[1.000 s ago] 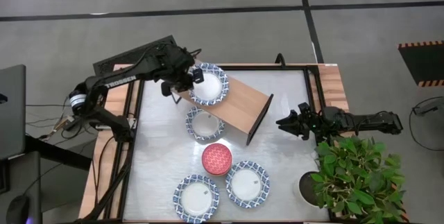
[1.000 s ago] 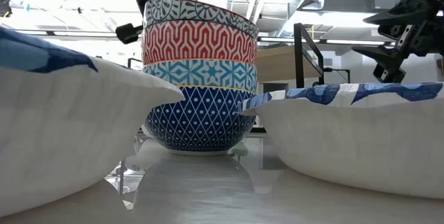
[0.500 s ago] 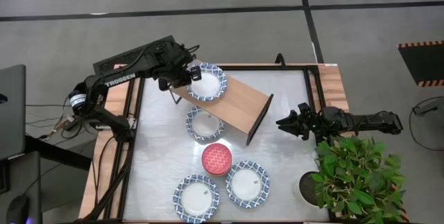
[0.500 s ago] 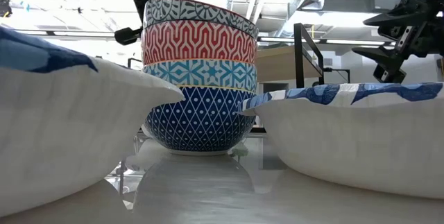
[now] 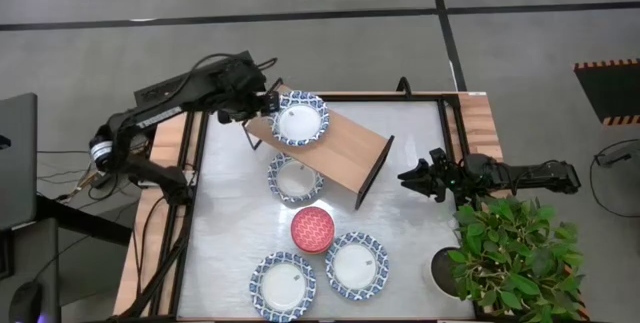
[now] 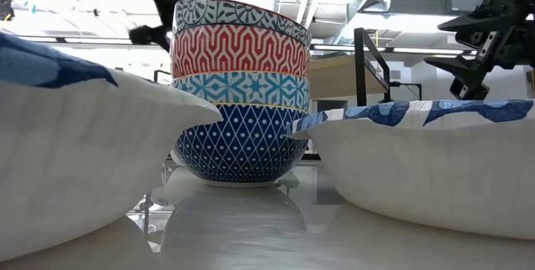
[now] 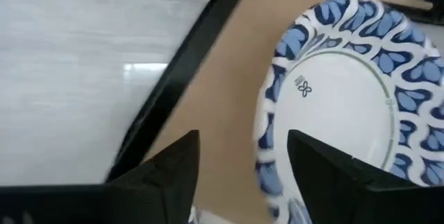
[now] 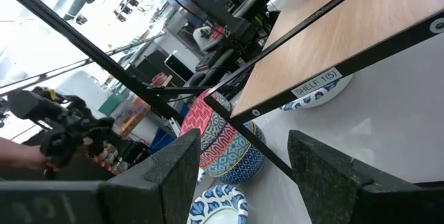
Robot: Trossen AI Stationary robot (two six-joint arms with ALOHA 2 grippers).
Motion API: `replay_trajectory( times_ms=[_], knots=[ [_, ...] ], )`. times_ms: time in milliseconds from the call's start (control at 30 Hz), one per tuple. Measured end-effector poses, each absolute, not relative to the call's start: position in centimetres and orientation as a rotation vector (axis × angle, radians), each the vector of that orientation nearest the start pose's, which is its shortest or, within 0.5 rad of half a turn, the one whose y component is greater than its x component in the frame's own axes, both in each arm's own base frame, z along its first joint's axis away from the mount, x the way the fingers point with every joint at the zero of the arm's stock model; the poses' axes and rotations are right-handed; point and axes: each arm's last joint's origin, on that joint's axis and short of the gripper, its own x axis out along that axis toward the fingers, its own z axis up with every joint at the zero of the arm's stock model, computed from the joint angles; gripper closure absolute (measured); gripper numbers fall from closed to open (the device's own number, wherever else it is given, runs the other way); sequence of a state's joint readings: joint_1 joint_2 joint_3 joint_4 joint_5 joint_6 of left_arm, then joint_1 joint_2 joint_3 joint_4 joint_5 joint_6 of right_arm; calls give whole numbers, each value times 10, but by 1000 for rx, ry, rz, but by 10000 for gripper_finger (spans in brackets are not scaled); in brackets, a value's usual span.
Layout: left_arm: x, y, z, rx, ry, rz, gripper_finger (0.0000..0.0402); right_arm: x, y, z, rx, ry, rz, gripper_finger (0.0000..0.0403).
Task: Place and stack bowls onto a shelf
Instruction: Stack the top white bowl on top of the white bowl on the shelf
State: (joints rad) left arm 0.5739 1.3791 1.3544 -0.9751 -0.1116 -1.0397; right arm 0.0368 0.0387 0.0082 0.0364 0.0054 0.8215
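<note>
- High view: pulled back since earlier, the left gripper (image 5: 262, 100) sits open and empty beside a white bowl (image 5: 300, 123) on the shelf (image 5: 350, 155); the right gripper (image 5: 413, 177) waits open by a plant (image 5: 510, 253).
- Low view: a stack of patterned bowls partly blocks the shelf.

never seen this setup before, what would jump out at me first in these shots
The wide white bowl with a blue rim sitting on one end of the light-wood shelf, with the left gripper beside it, its jaws open and empty. Next, the tall stack of colourful patterned bowls filling the low view between two white bowls. The right gripper waits at the table's right edge, near a leafy plant.
</note>
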Motion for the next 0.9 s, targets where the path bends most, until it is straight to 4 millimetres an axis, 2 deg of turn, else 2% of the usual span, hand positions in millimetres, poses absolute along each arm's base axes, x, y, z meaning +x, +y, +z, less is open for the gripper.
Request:
replay_trajectory(
  times_ms=[67,200,367,467,667,900],
  knots=[
    [215,143,345,-1124,560,1078,192,100,3,167,821,7,31,159],
    [204,122,360,-1002,629,908,193,100,3,167,822,8,30,159],
    [195,85,360,-995,777,893,195,100,3,167,857,8,28,159],
    [192,64,354,-977,873,971,195,100,3,167,882,3,15,159],
    [201,34,336,-1108,774,1116,195,100,3,167,891,-2,5,159],
    [212,5,289,-1201,746,1113,195,100,3,166,891,-1,4,159]
  ],
)
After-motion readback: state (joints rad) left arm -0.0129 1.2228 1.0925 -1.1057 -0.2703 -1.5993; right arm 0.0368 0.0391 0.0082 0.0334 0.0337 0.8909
